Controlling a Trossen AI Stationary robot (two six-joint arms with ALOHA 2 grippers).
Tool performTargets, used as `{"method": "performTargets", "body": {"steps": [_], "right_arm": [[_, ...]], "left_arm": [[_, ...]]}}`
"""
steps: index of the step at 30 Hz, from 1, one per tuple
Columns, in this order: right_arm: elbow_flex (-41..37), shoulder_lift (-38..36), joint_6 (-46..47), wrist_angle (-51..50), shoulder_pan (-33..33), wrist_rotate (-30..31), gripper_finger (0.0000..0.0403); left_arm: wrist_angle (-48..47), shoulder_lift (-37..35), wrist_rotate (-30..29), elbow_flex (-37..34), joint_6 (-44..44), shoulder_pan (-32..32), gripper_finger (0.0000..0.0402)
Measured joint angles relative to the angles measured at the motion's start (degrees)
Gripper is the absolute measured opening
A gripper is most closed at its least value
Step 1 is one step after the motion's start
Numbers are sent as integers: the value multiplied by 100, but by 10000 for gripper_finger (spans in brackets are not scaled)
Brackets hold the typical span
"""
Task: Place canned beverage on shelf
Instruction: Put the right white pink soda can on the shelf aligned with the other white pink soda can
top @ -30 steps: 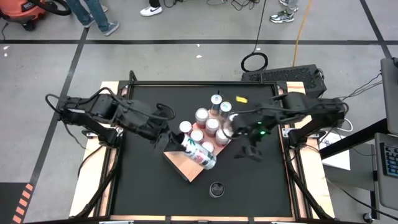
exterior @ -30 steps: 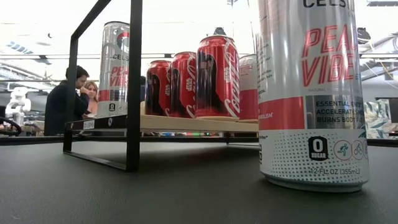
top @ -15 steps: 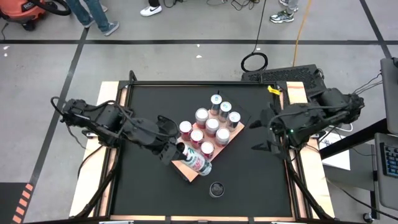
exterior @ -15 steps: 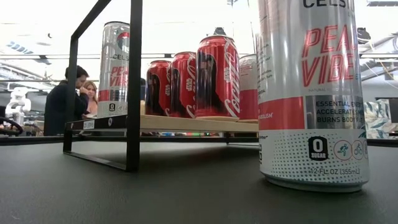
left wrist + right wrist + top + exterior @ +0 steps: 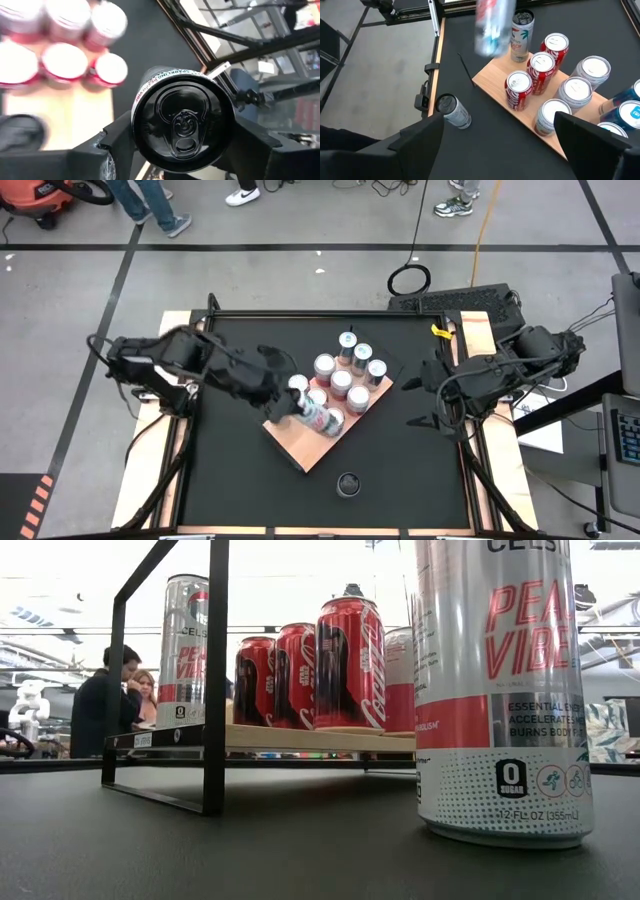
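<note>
The shelf (image 5: 300, 448) is a light-brown board that carries several upright cans (image 5: 341, 383), standing on their bases. My left gripper (image 5: 296, 409) is shut on a silver canned beverage (image 5: 324, 421) over the shelf's bare near part, beside the red cans (image 5: 540, 69). The left wrist view shows this can's dark top (image 5: 182, 125) end-on. My right gripper (image 5: 437, 402) hangs open and empty at the table's right edge. A tall silver can (image 5: 522, 31) stands at the shelf's left corner. My left gripper pinches the can's side wall just below the top rim (image 5: 145, 107), one finger (image 5: 112, 147) on each side. The fingers slant down from the table's left and lie along the can. The can is tilted, its top toward the wrist. Whether its lower end touches the shelf, I cannot tell.
One tall silver can (image 5: 348, 483) stands alone on the black tabletop near the front edge; it fills the low view's right side (image 5: 500, 690). The shelf stands on a black metal frame (image 5: 215, 680). People stand in the room beyond the table.
My right gripper has drawn back from the cans on the shelf toward the table's right edge, rising a little. My left gripper has tipped further downward with the can, which now stands steeper over the shelf next to the red cans.
</note>
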Motion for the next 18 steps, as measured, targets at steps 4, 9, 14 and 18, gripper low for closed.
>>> {"method": "performTargets", "body": {"steps": [4,9,14,18], "right_arm": [[0,-31,-19,-96,26,-14,357],[0,-62,-4,-427,28,-24,357],[-2,-98,29,-495,28,-24,357],[-2,-110,119,-490,28,-18,357]], "left_arm": [[-745,-3,109,679,103,246,244],[-1213,128,327,1360,-46,304,244],[-1486,540,545,1577,-299,63,244],[-1527,907,571,1580,-453,-105,244]]}}
